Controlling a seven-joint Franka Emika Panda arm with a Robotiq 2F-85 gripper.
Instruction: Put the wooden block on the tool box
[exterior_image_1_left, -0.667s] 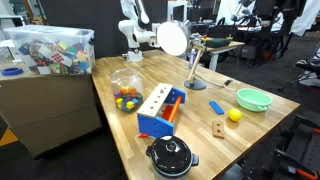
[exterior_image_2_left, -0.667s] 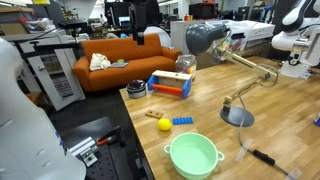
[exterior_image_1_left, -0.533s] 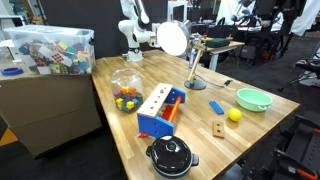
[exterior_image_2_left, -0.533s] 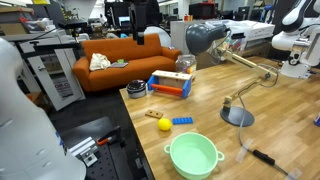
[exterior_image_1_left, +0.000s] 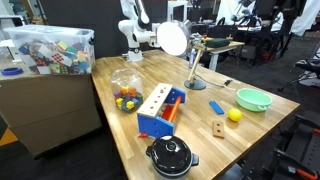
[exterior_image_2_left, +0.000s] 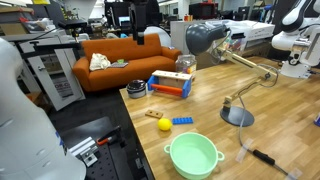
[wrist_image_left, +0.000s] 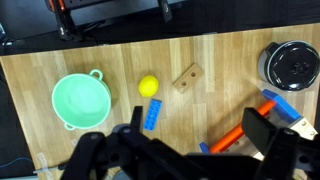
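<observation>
Wooden block (wrist_image_left: 186, 77) on table (wrist_image_left: 225, 58), tool box (exterior_image_1_left: 150, 125) holding orange parts (exterior_image_1_left: 172, 110)

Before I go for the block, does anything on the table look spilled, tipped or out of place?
Nothing stands out. The small light-brown wooden block lies flat, turned at an angle, near the yellow ball; the blue toy tool box stands upright.

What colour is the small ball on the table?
Yellow. The ball shows best in the wrist view, near the wooden block.
</observation>
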